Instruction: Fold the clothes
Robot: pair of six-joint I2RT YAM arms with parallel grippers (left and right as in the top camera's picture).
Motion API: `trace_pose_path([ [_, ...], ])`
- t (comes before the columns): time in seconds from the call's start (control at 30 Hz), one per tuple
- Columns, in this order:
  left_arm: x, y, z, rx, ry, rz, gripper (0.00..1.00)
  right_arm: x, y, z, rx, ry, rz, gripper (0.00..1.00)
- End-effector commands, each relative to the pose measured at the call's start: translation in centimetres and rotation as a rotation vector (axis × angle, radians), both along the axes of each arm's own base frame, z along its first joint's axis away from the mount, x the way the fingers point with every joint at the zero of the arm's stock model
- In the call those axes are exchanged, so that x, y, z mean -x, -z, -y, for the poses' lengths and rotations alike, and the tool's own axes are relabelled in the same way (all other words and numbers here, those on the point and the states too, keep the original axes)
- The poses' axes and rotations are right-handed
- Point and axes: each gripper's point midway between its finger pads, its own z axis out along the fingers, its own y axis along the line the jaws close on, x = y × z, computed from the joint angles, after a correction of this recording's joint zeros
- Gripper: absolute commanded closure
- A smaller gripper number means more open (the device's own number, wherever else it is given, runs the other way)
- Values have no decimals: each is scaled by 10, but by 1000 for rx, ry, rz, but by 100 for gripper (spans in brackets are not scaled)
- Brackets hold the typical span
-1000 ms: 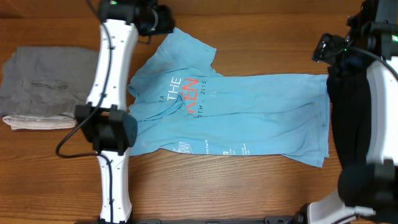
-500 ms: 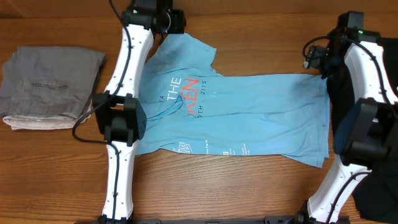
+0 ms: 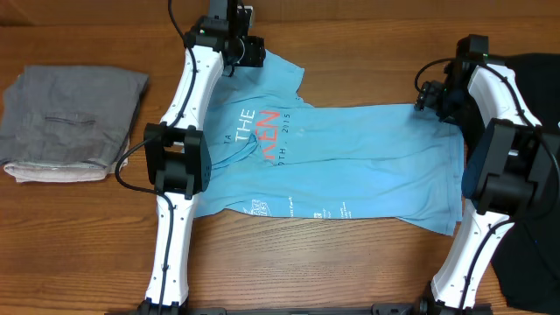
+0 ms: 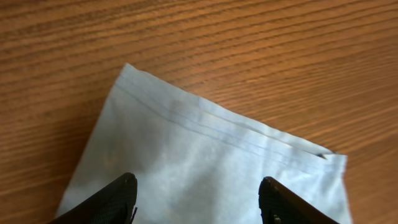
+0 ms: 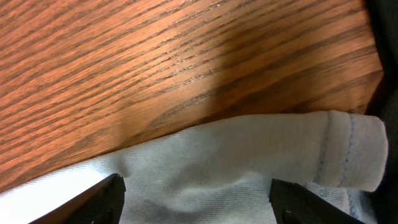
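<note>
The light blue T-shirt (image 3: 367, 166) lies spread flat on the wooden table (image 3: 367, 35), lettering up. The left gripper (image 3: 243, 45) hangs over the edge of the shirt's far sleeve; its fingers (image 4: 115, 200) stand wide apart, with the sleeve's stitched hem lying between them and just ahead, bare wood beyond; whether the tips touch the cloth I cannot tell. The right gripper (image 3: 429, 94) sits at the far corner of the shirt's bottom hem; its fingers (image 5: 93, 200) are parted too, with the shirt's side edge between them and a little ahead. Well off to the left gripper's outer side rests a folded grey garment (image 3: 70, 122); a dark cloth (image 3: 534, 87) lies just beyond the right gripper.
</note>
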Motion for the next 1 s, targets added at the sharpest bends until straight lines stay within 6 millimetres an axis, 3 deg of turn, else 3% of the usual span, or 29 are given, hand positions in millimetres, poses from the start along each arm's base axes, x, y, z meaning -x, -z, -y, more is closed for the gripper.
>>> trace_pose_path([
  [0.0,-8,18,-13,-83,-16,20,35,-1,4,0,-2,1,-4,21],
  [0.27,-17,40,-30,-204,-26,51,38,-1,4,0,-3,1,-5,21],
  [0.37,-26,41,-41,-276,-37,91,38,-1,4,0,-3,1,-5,21],
  [0.53,-31,40,-41,-289,-29,119,41,-1,4,0,-2,1,-3,20],
  [0.97,-9,90,-39,-295,24,-3,54,-1,4,0,-2,1,0,20],
])
